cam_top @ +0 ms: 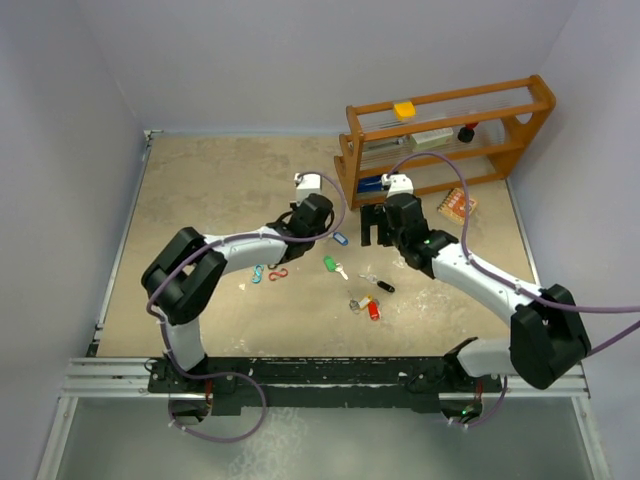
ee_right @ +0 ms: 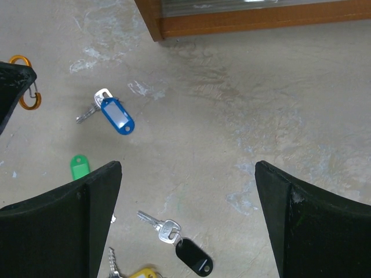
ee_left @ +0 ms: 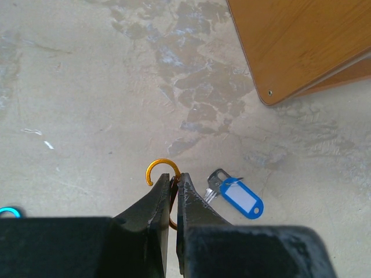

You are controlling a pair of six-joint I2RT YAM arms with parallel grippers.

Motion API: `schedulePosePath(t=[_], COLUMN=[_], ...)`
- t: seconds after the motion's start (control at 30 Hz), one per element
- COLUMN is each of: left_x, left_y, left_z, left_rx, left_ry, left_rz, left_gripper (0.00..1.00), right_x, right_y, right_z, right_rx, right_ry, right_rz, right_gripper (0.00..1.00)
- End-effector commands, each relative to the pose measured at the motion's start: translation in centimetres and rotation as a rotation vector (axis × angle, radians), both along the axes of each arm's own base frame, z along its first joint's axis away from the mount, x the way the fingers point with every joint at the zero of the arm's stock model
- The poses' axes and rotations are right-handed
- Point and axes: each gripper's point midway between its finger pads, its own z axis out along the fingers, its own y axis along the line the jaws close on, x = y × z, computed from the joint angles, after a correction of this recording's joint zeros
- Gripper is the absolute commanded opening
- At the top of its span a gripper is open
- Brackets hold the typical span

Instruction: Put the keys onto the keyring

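My left gripper (ee_left: 175, 176) is shut on an orange hook-shaped keyring (ee_left: 162, 164), whose upper curl sticks out past the fingertips. Just right of it on the table lies a silver key with a blue tag (ee_left: 240, 198). From above, the left gripper (cam_top: 322, 232) sits beside that blue key (cam_top: 340, 238). My right gripper (ee_right: 186, 168) hangs wide open above the table, holding nothing. It sees the blue key (ee_right: 116, 116), a green tag (ee_right: 80, 166), a black-tagged key (ee_right: 191, 255), a yellow tag (ee_right: 145, 272) and the orange keyring (ee_right: 26, 95).
A wooden rack (cam_top: 445, 140) stands at the back right, its base corner (ee_left: 301, 46) close to the left gripper. An orange booklet (cam_top: 458, 205) lies beside it. Teal (cam_top: 258, 273) and red (cam_top: 277, 273) S-clips lie left of centre. Red and yellow tagged keys (cam_top: 372, 308) lie nearer the arms.
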Motion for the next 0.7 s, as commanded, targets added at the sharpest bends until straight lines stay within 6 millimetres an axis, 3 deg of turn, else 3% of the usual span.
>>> schedulePosePath(t=[0.0,0.27,0.67], left_x=[1.2,1.6,1.9], left_y=[-2.5,-5.2,-5.9], left_z=[1.7,0.4,-1.9], left_rx=[-0.086,-0.082,-0.007], left_ry=[-0.053,-0.023,0.012], left_rz=[0.038,0.014,0.035], left_gripper=[0.0,0.0,0.0], right_x=[0.4,0.1,0.0], right_y=[-0.6,-1.6,-2.2], right_z=[1.8,2.5,2.6], right_rx=[0.011,0.011,0.013], right_ry=[-0.061,-0.09,-0.099], right_rz=[-0.041,-0.068,-0.076], right_gripper=[1.0,1.0,1.0])
